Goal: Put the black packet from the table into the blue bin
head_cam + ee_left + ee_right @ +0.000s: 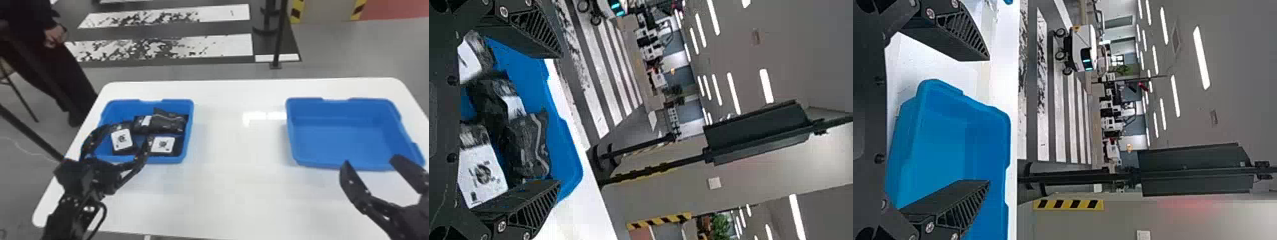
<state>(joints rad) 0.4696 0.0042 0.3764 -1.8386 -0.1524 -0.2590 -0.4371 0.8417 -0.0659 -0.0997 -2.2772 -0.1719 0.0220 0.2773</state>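
Several black packets, two with white labels facing up, lie in the left blue bin (188, 134); one dark packet (169, 121) rests at the bin's far right. My left gripper (123, 140) stands open over this bin, its fingers spread around the near packets with nothing held. In the left wrist view, the left gripper (556, 120) is open too, with a crumpled black packet (529, 145) beyond its palm. My right gripper (370, 159) is open and holds nothing, at the near edge of the right blue bin (338, 140). The right wrist view has the right gripper (988, 120) open beside that bin (948, 145).
Both bins stand on a white table (239, 178), with a wide gap between them. A dark post (279, 35) rises behind the table's far edge. Beyond the left side runs a slanted black pole (32, 135).
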